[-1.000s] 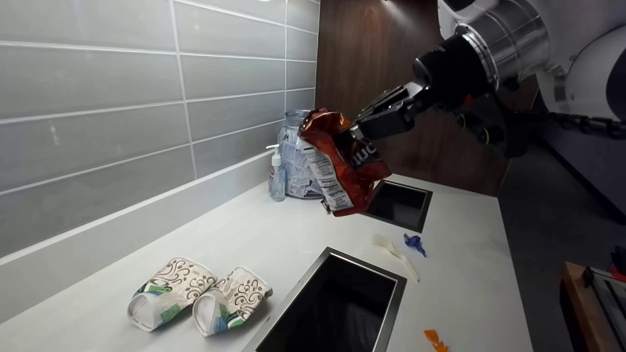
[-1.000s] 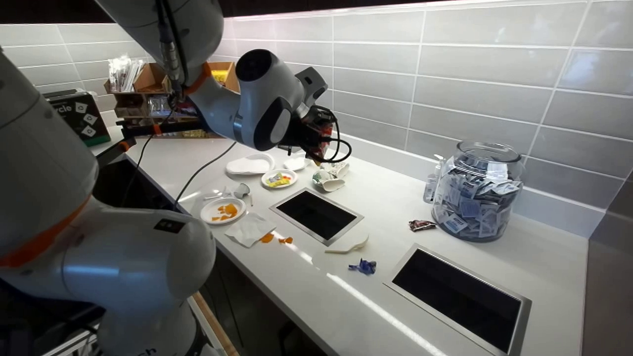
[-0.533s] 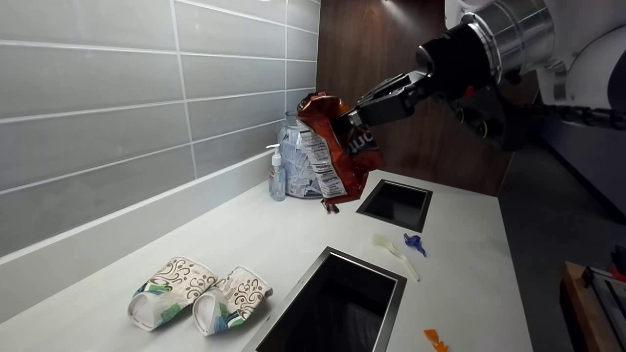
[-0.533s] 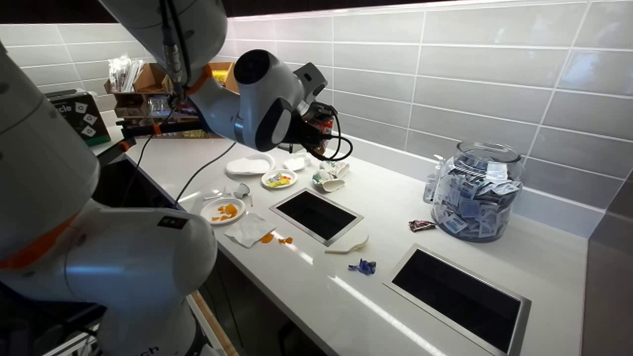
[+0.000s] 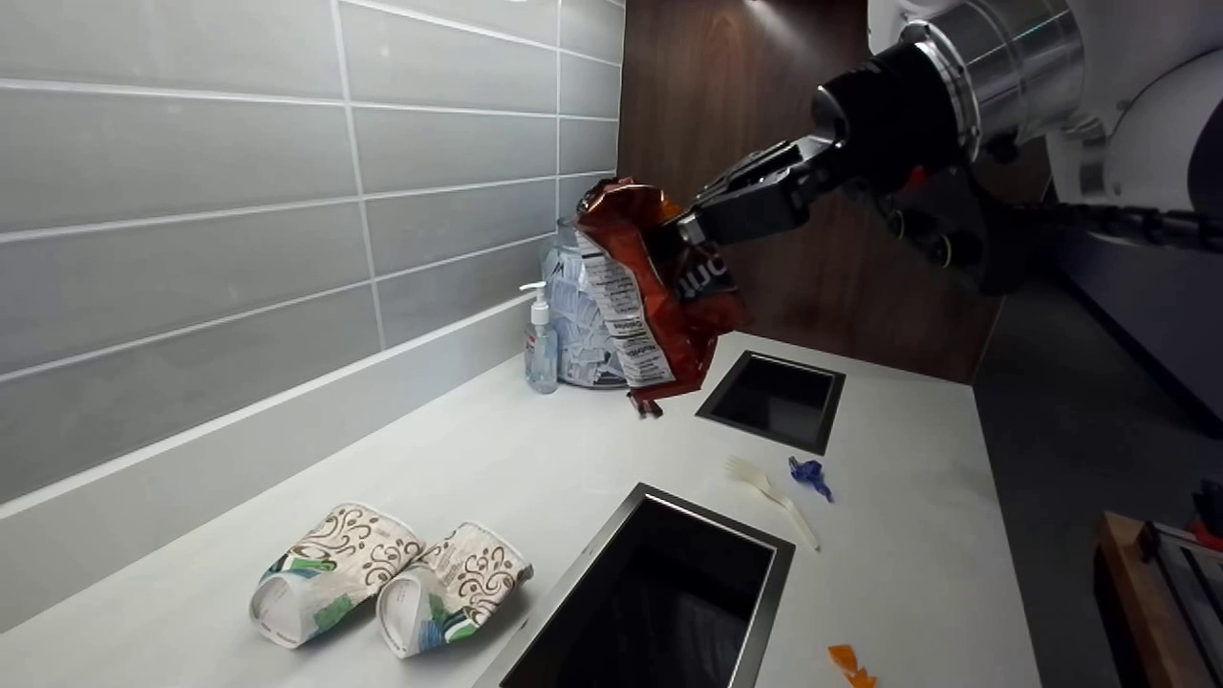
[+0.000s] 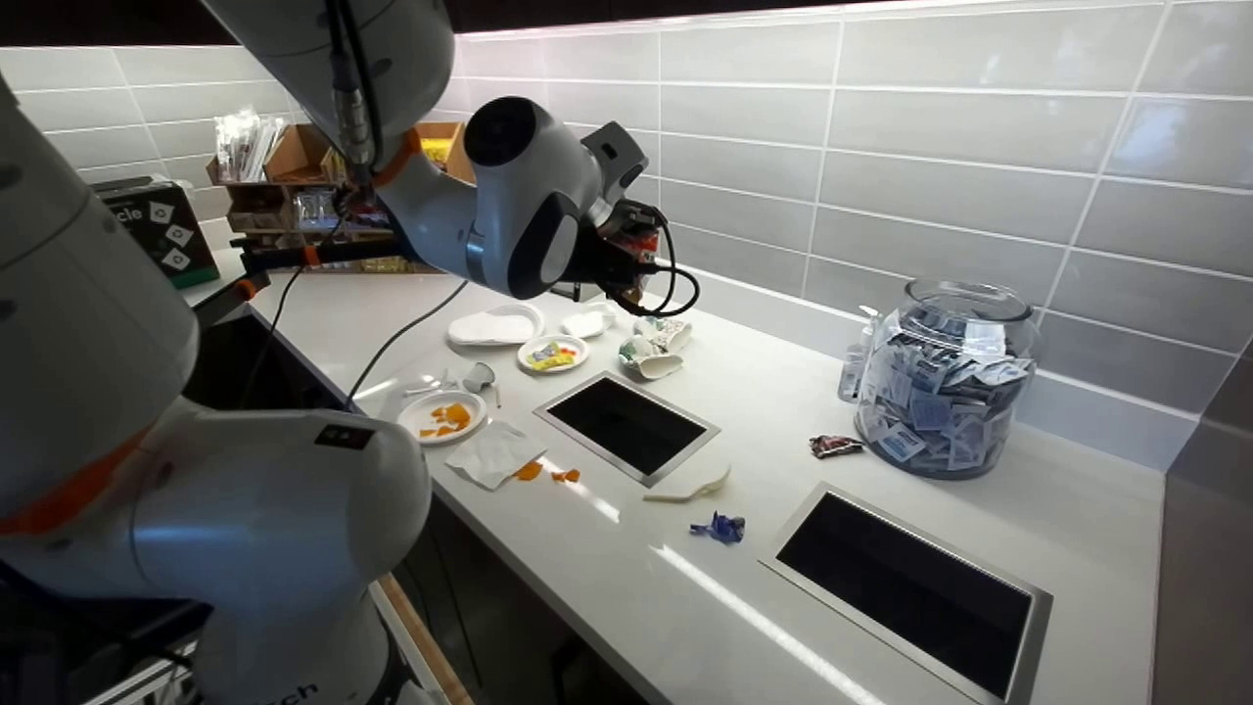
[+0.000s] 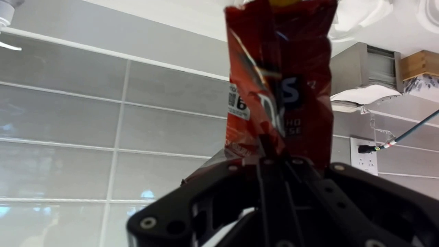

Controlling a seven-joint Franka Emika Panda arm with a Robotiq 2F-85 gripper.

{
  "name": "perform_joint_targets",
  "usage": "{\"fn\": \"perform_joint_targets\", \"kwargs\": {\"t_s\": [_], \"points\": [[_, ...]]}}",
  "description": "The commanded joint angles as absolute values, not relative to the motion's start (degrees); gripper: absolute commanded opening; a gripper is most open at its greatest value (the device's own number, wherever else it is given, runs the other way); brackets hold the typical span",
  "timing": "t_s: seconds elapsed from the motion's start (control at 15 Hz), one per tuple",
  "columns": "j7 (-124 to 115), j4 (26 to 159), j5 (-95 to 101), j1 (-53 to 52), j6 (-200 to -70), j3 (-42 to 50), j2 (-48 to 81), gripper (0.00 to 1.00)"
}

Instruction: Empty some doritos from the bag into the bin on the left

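Note:
The crinkly red-orange bag (image 5: 659,306), with white label and dark print, hangs in the air above the counter. My gripper (image 5: 686,241) is shut on it. In the wrist view, the jaws (image 7: 274,157) pinch the bag (image 7: 305,65), which fills the middle; that picture stands upside down. Only a sliver of the bag (image 6: 642,245) shows behind the wrist in an exterior view. The black bin opening on the left has a metal rim (image 6: 570,428); its rim also shows near the front in an exterior view (image 5: 707,513). The bag's contents are hidden.
A further black opening (image 6: 905,592) lies beside a glass jar of packets (image 6: 945,392). Two crushed paper cups (image 5: 382,573), a fork (image 5: 779,502) and a blue wrapper (image 5: 810,476) lie near. Orange chips (image 6: 565,476) lie by a napkin (image 6: 497,455). A tiled wall (image 5: 191,239) bounds the counter.
The bag and gripper have risen slightly, and the bag's lower end has lifted a little. Over the last half second almost nothing moved. The grip stays the same.

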State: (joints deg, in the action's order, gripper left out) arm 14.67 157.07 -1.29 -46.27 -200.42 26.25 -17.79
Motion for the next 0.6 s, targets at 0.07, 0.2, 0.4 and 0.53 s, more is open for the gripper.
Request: {"fn": "perform_joint_targets", "kwargs": {"t_s": [0.07,0.2,0.4,0.53], "points": [[14.0,157.7,-1.6,-46.5,-198.1,26.5,-19.1,0.0],[13.5,157.7,-2.3,-46.3,-197.2,26.3,-19.5,0.0],[13.5,157.7,-5.4,-42.2,-192.2,23.0,-19.9,0.0],[13.0,157.2,-7.0,-39.1,-188.2,20.5,-20.0,0.0]]}}
